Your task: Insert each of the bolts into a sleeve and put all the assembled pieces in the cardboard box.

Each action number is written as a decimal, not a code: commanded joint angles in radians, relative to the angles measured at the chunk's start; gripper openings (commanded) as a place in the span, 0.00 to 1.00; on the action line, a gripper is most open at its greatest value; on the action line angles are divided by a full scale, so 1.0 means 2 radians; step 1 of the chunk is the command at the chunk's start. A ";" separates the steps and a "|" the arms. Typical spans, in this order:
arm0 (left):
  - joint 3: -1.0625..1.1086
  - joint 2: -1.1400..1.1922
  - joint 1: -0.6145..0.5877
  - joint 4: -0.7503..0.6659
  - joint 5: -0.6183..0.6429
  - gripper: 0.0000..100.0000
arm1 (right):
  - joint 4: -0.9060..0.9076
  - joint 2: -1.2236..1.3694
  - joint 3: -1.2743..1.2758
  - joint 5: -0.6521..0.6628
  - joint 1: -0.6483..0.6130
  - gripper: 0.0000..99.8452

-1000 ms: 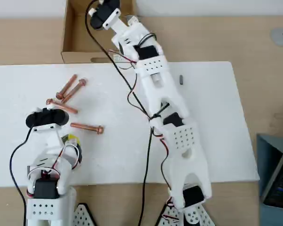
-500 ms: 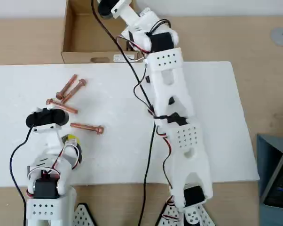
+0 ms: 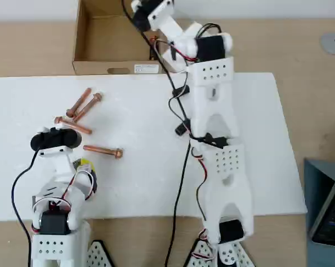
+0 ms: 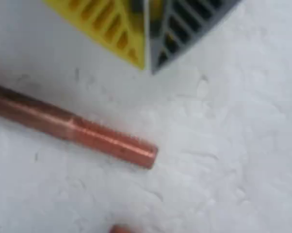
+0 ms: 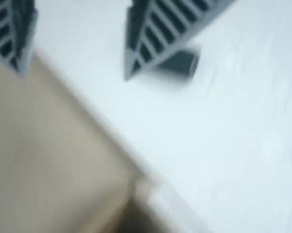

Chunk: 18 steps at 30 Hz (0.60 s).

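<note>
Bolts: four copper bolts (image 3: 88, 107) lie loose on the white mat (image 3: 134, 183). Three are clustered toward the box side and one lies apart, nearer the left arm. None sits in a sleeve.
Left gripper: the left gripper (image 4: 148, 60) sits low over the mat. Its yellow and grey fingers meet tip to tip with nothing between them, and the plain end of a bolt's shank lies just beside it.
Right gripper: the right gripper (image 5: 73, 73) has its jaws spread wide and is empty. It hangs over the line where the mat meets a tan surface (table or box, I cannot tell which).
Sleeve: a small dark sleeve (image 5: 181, 63) rests on the mat just past one finger, outside the gap between the jaws.
Cardboard box: the cardboard box (image 3: 78, 39) stands at the far edge of the mat. The right arm (image 3: 212, 83) stretches up the mat toward its right-hand corner.
Step in hand: this looks like the assembly stage for the remaining bolts, with one bolt and sleeve already paired in the cardboard box.
Next move: the right gripper probably needs to centre its open jaws on the sleeve and close. The left gripper must open before it can take the nearby bolt. The two parts then have to be lined up end to end.
</note>
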 commanded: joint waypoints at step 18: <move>-0.004 -0.003 -0.002 -0.004 0.002 0.00 | 0.037 -0.135 0.217 0.001 0.048 0.16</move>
